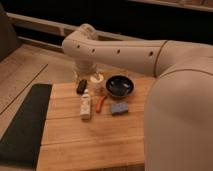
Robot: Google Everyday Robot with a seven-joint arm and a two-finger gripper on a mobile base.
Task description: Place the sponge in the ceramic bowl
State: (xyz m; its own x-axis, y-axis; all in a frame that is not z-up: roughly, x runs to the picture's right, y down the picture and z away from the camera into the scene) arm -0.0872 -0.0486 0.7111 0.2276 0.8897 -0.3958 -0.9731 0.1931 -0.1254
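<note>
Sponge point(119, 108): on the wooden tabletop point(90, 142), just in front of the ceramic bowl point(119, 86). Gripper point(81, 86): high beside the white cup point(96, 80); whether open or closed, cannot tell. White bottle point(86, 106): label unreadable.

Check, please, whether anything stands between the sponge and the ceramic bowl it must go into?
Nothing visible does: the sponge lies just in front of the ceramic bowl, with bare tabletop between them. The hand hangs beside the white cup; a thin red item lies roughly between it and the sponge.
</note>
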